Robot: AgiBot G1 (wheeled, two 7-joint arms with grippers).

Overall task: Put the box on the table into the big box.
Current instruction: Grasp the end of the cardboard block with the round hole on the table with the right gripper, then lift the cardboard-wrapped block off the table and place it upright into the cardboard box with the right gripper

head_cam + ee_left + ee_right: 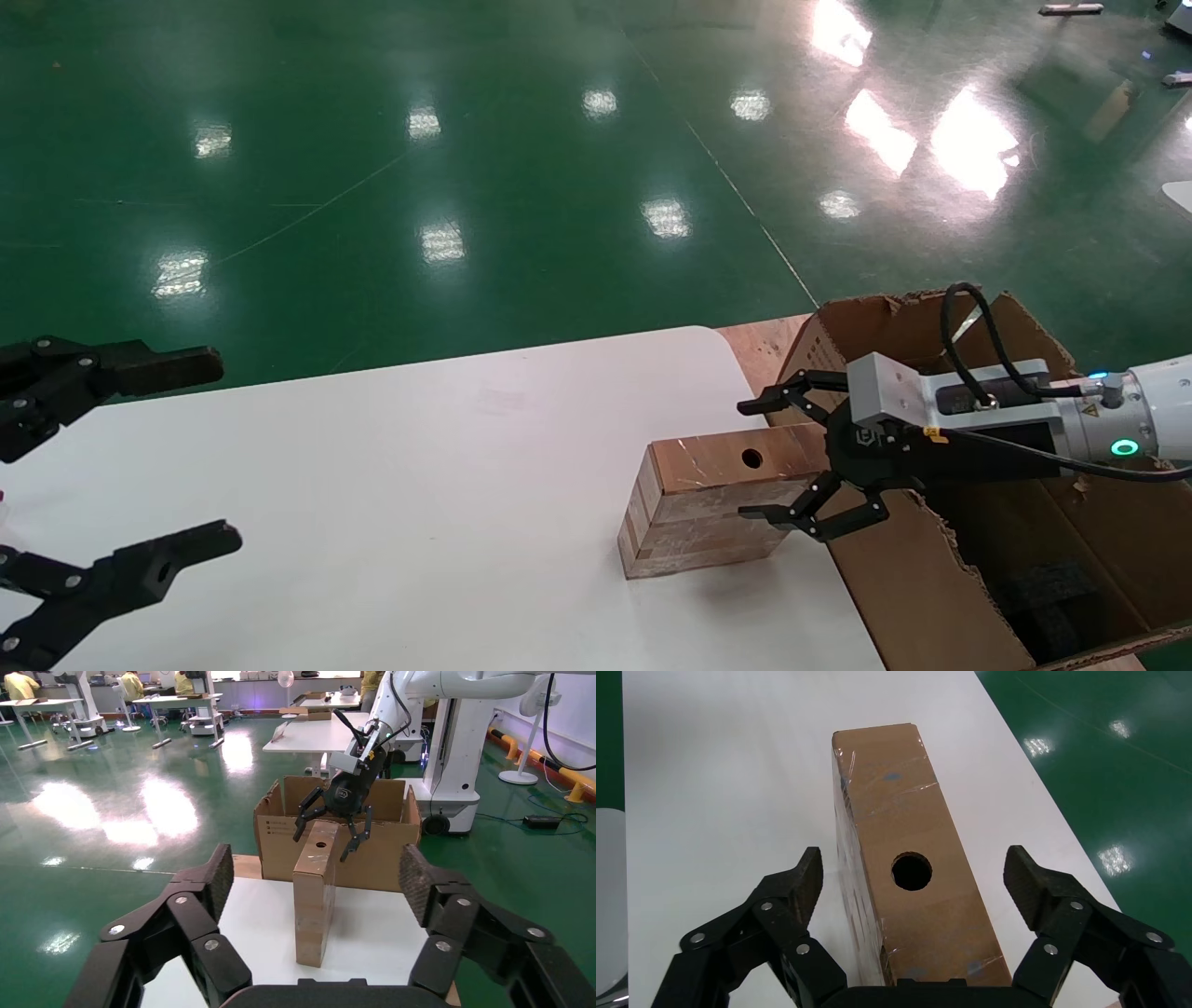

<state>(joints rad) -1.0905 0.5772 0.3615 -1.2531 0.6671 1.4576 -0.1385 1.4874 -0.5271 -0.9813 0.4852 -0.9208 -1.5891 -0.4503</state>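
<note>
1. The box (712, 499) lies on its long side on the white surface (419, 485), near the surface's right edge, with its round hole (751, 458) in the upward face. One end sits just beside the big box (931, 578), which stands past that edge on the robot's right, its torn flaps open and black foam (1057, 596) visible inside.

2. The right gripper (773, 458) reaches in from the big box side, level with the near end of the box. Its jaws are spread wide, one finger on each side of that end. In the right wrist view the two pads (805, 878) stand clear of the long faces, so nothing is gripped yet.

3. The left gripper (205, 452) hangs over the far left of the surface, well apart from the box, jaws open and empty. It looks parked.

4. Judged from this, the step in hand is the approach to the grasp: the box is bracketed but not yet held.

5. The next move probably calls for closing the jaws squarely on the two long faces. The taped faces look glossy, so a firm, centred pinch seems wise.

6. After that, the box would need lifting above the ragged flap edge before it is carried over the opening and lowered in.
</note>
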